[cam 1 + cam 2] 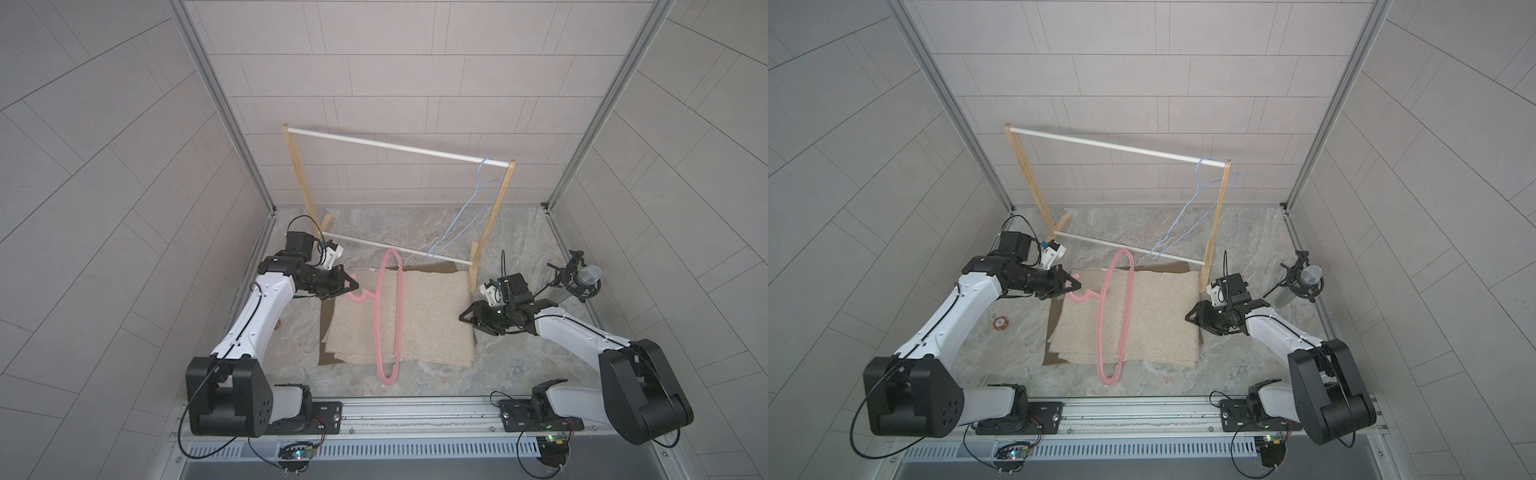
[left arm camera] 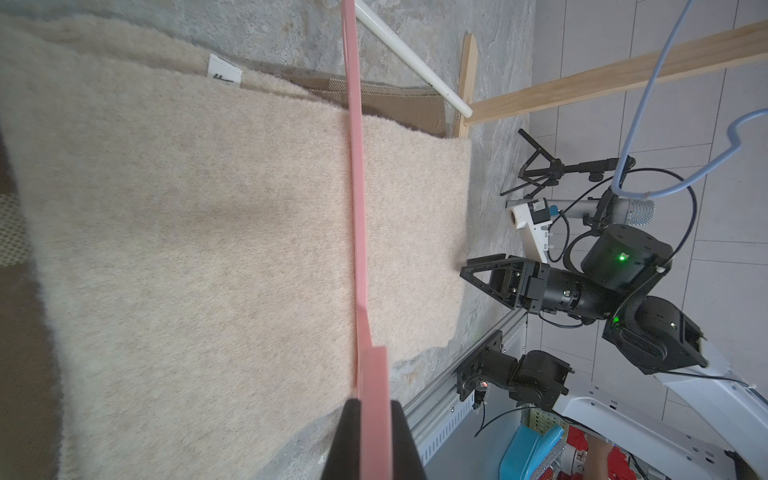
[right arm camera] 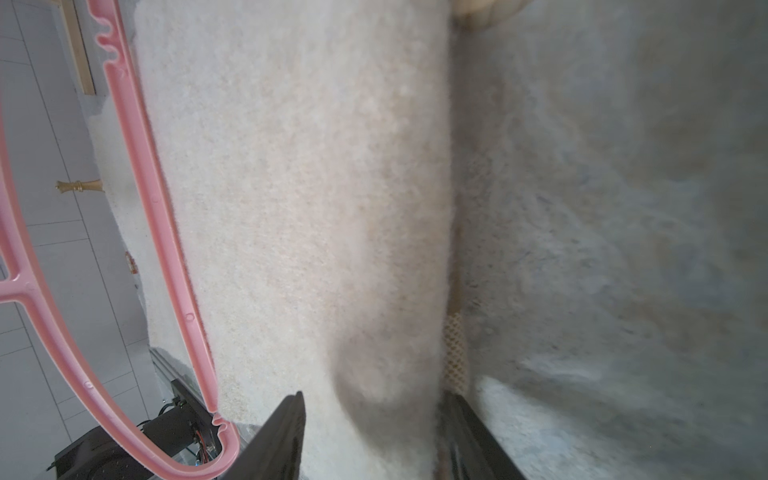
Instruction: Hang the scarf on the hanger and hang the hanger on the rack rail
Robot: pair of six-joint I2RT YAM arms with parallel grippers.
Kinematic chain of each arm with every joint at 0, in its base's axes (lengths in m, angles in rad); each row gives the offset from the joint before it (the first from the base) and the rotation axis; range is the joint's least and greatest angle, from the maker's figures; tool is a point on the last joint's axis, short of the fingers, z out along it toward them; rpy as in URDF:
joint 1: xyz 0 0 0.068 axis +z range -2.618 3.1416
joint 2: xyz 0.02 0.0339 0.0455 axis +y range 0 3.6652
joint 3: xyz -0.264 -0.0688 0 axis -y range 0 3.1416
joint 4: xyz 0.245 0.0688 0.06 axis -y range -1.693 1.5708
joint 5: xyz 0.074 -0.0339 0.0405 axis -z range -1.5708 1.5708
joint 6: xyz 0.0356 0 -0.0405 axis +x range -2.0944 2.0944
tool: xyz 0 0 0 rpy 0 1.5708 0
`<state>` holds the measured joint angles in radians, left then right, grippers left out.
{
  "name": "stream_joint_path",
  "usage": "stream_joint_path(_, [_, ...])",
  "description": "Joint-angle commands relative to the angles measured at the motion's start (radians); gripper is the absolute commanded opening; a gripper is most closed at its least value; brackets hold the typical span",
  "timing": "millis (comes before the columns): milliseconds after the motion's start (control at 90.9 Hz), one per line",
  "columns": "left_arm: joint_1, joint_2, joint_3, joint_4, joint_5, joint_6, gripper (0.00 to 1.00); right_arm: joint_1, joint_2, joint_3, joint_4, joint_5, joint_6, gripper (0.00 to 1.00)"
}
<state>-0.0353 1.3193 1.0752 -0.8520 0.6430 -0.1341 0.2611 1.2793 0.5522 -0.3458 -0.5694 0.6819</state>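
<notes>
Left gripper [image 1: 354,286] clamps pink hanger [image 1: 400,311] by its hook, standing it edge-up over scarf [image 1: 432,320]. Right gripper [image 1: 467,320], jaws apart, straddles scarf edge, probably to feed it through.

A pink hanger [image 2: 356,208] lies across the cream scarf [image 1: 432,320], with a brown mat [image 1: 325,318] under the scarf and a grey marbled table [image 1: 291,349] around it.

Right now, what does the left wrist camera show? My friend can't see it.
The left gripper is shut on a pink hanger that stretches over a fluffy beige scarf lying flat. Past the scarf's edge sits the right gripper, open, with a wooden rack and a blue hanger beyond.
</notes>
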Motion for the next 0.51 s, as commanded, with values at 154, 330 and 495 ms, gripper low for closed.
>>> stream_joint_path(154, [-0.005,-0.008,-0.015,0.008,0.016,0.001,0.00,0.077,-0.054,0.046,0.042,-0.056,0.064,0.48])
stream_joint_path(330, [-0.005,-0.007,-0.015,0.008,0.017,-0.002,0.00,0.145,-0.062,0.068,0.027,-0.019,0.090,0.49])
stream_joint_path(495, [-0.005,-0.008,-0.018,0.008,0.016,-0.001,0.00,0.153,-0.028,0.033,0.044,0.049,0.104,0.52])
